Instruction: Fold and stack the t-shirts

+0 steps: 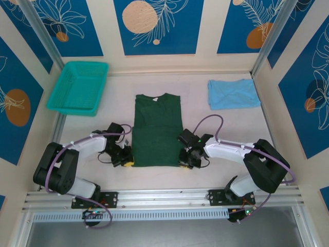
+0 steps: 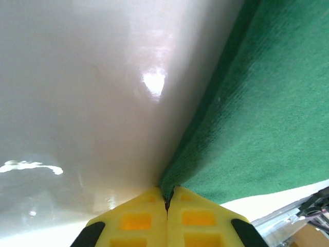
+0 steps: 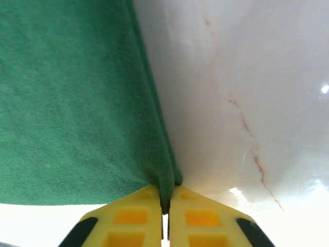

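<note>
Up close, left gripper (image 2: 167, 198) clamped shut on a hem corner of the green shirt (image 1: 157, 131). Same story on the other side: right gripper (image 3: 164, 198) pinched tight on the opposite hem corner, cloth bunched between the yellow tips.

Soft, light, floppy stuff. Bound to sag and drape once lifted, with no stiffness to keep a shape. Best taken by corners and hem, both sides together, just as gripped now.

Spread flat, right of the basket (image 1: 77, 87) and a little nearer the arms, sleeves tucked in, a tall rectangle. Collar pointing away from the arms, hem toward them, long axis running near to far.

Much farther right of the basket, level with it: blue shirt (image 1: 233, 94), folded small, untouched.

Probably next, shirt pulled flat toward the arms, evenly, or else a skewed fold.
</note>
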You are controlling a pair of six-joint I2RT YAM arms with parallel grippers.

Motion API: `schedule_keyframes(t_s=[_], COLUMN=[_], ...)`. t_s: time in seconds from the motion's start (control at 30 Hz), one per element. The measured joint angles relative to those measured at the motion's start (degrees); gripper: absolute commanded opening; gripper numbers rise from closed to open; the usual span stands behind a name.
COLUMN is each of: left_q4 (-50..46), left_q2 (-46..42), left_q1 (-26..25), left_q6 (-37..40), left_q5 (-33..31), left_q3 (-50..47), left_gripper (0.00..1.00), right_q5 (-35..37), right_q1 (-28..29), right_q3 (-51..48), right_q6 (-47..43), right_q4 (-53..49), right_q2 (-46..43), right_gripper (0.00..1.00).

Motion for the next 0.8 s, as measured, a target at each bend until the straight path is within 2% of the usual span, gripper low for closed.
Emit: schedule_keyframes(t_s=[0.07, 0.27, 0.5, 0.6, 0.8], left_q4=[-0.39, -3.65, -13.33, -17.09, -23.61], left_q2=[0.00, -3.56, -12.41, -15.76, -21.66], left_q1=[-0.55, -2.05, -6.08, -6.19, -6.23], left_q6=[0.50, 1.95, 1.95, 2.03, 1.66], left_q5=[-0.85, -3.74, -4.55, -2.82, 5.25], left_q3=[0.35, 0.59, 2.89, 3.48, 3.48], left_gripper=[0.00, 0.00, 0.00, 0.00, 0.00], right_q5=[-0.02, 0.13, 0.26, 0.37, 1.49], right_q1=[-0.02, 1.20, 7.45, 11.52, 21.27], right_q3=[0.02, -0.72, -3.61, -5.03, -5.14], right_q6=[-0.04, 0.68, 4.17, 7.45, 16.06], right_q4=[-0.02, -0.31, -3.19, -4.83, -8.55], right_q2=[-0.09, -1.97, -10.21, -15.41, -23.50], right_gripper=[0.00, 0.00, 0.00, 0.00, 0.00])
